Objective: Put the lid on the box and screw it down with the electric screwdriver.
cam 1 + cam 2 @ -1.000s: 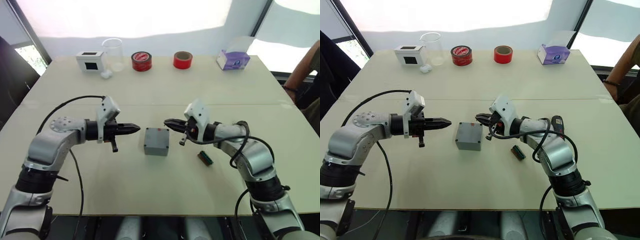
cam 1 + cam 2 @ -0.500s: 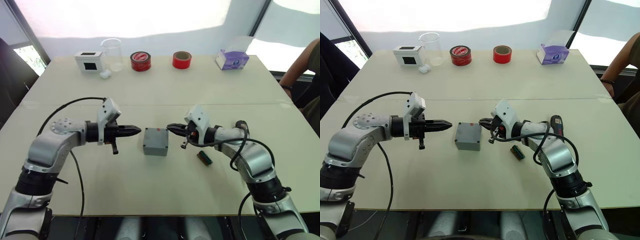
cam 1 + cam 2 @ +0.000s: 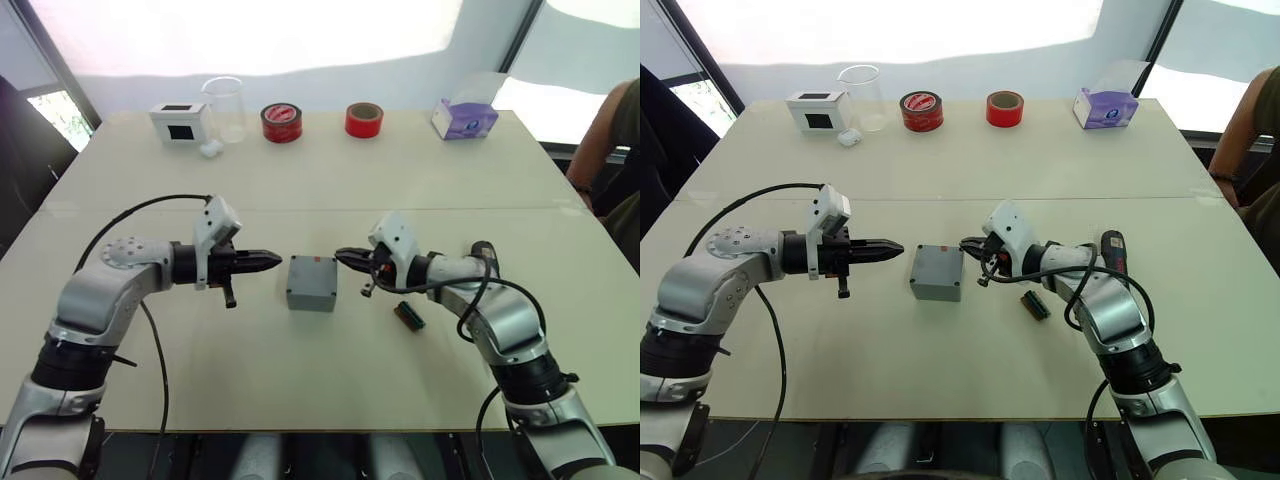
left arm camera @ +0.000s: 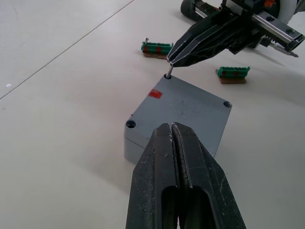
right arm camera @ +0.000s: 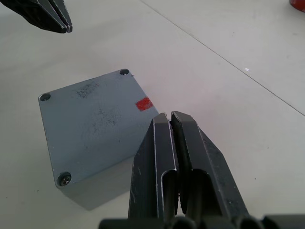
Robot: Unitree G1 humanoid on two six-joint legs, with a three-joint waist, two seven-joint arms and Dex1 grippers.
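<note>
The grey lid (image 4: pixel 190 107), marked with a red sticker, lies on the box (image 3: pixel 312 284) at the table's middle. My left gripper (image 3: pixel 276 261) is shut and empty, its tips just left of the box. From the right, my right gripper (image 4: pixel 170 59) is shut on a small screw (image 4: pixel 168 73) held over the lid's corner hole by the sticker. A screw head (image 5: pixel 64 179) sits in another corner. The electric screwdriver (image 3: pixel 1112 250), black with a red label, lies on the table behind my right forearm.
Green terminal blocks (image 4: pixel 156 47) (image 4: pixel 232 72) lie right of the box. Along the far edge stand a white box with a black window (image 3: pixel 180 121), a clear beaker (image 3: pixel 224 108), two red tape rolls (image 3: pixel 282 122) (image 3: pixel 365 120) and a tissue box (image 3: pixel 465 118). A person's arm (image 3: pixel 600 130) shows at right.
My right gripper has come down toward the lid's corner with the screw. The left gripper has stayed where it was.
</note>
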